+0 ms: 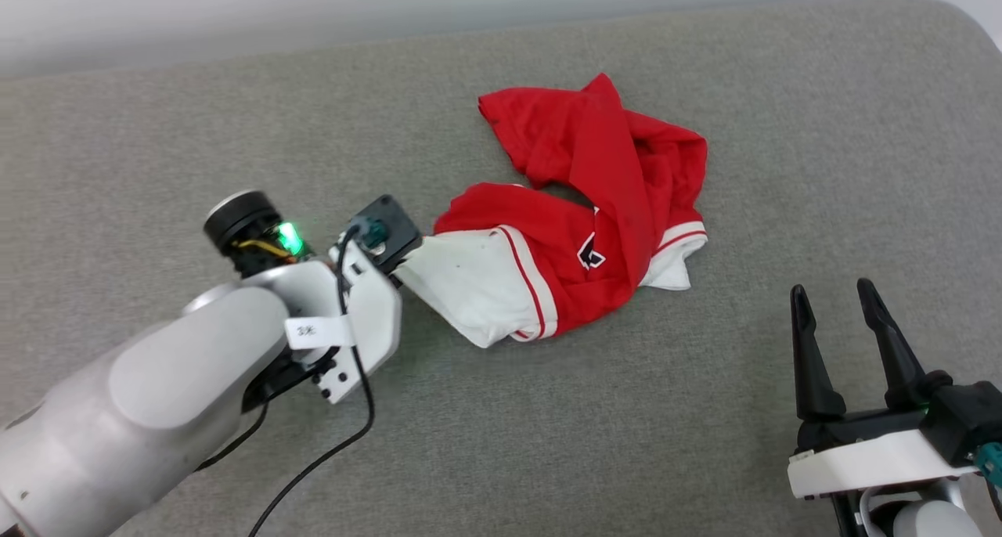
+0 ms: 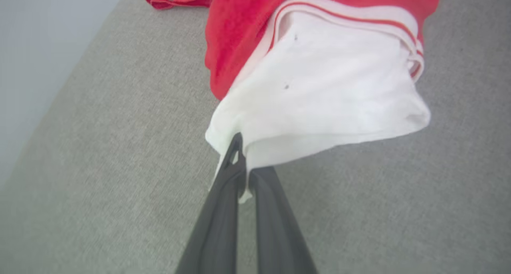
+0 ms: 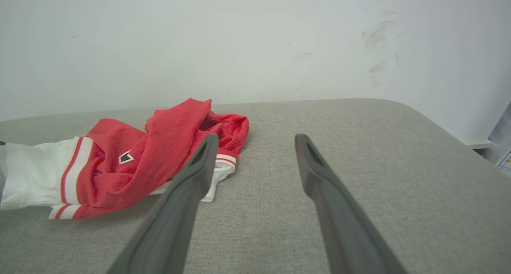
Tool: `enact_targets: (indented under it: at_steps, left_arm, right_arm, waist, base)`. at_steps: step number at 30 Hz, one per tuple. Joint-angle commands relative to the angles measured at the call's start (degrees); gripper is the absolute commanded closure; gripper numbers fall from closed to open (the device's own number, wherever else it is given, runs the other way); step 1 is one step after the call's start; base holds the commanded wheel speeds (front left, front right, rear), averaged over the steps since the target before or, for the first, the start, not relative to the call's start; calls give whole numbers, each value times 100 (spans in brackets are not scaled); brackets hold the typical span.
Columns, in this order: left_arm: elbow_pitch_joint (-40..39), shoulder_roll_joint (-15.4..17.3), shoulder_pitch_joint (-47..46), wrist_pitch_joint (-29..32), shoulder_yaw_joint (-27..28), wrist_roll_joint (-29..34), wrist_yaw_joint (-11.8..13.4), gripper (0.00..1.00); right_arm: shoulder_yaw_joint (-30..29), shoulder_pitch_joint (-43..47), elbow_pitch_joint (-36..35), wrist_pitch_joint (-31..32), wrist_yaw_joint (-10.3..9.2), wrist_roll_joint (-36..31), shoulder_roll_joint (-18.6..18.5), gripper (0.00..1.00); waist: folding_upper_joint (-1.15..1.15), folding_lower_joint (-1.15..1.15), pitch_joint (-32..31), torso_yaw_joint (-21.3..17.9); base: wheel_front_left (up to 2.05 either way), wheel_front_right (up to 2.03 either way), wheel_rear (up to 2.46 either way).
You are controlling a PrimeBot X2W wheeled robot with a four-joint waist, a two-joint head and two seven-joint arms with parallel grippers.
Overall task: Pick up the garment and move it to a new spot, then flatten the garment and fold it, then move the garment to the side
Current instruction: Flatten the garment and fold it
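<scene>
Nearest the robot, at 4 o'clock in the head view, the right gripper (image 1: pixel 831 288) sits well above the grey bench (image 1: pixel 626 412). Its two dark fingers are spread wide and hold nothing, and they point toward 12 o'clock. It is well apart from the garment (image 1: pixel 595 177).

At 8 o'clock the pale left arm (image 1: pixel 180 365) reaches in toward 2 o'clock, with a black cable (image 1: pixel 344 443) trailing from its wrist. The left gripper (image 2: pixel 247 158) is closed narrow on the edge of the garment's white sleeve (image 2: pixel 331 86). In the left wrist view white cloth is pinched between the two fingers, and the sleeve looks drawn taut toward them.

The garment lies crumpled near the middle of the bench, running from the gripped sleeve out toward 1 o'clock. Red-and-white striped trim borders the sleeve. Past it, red cloth is bunched and twisted over itself, and a scrap of black, white-outlined lettering (image 1: pixel 591 255) shows in a fold. A second white sleeve (image 1: pixel 665 271) pokes out at the 4 o'clock side of the heap.

Farthest off, a pale wall (image 3: pixel 239 38) rises behind the bench's rounded far edge.
</scene>
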Motion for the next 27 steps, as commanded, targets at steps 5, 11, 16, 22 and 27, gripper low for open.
enact_targets:
  at_steps: [5, 11, 16, 22, 27]
  left_arm:
    - [161, 351, 554, -441, 94, -103, 281, 100]
    - [385, 711, 1197, -802, 230, -492, 531, 100]
    - [570, 821, 1573, -967, 296, -744, 647, 100]
    - [931, 970, 2043, -1060, 343, -1079, 766, 100]
    - [1147, 944, 2330, -1070, 329, -1287, 769, 100]
  right_arm:
    - [-13, 183, 28, -14, -4, -108, 12, 0]
    - [-20, 310, 32, -14, -4, -182, 12, 0]
    - [-32, 363, 34, -13, -4, -236, 12, 0]
    - [-49, 399, 40, -13, -4, -291, 12, 0]
    - [-55, 411, 63, -13, -4, -309, 12, 0]
  waist:
    - [0, 0, -323, 298]
    - [0, 0, -473, 493]
    - [0, 0, -514, 580]
    - [0, 0, -533, 655]
    - [0, 0, -562, 685]
  base:
    - [0, 0, 0]
    - [0, 0, 0]
    - [0, 0, 0]
    - [0, 0, 0]
    - [0, 0, 0]
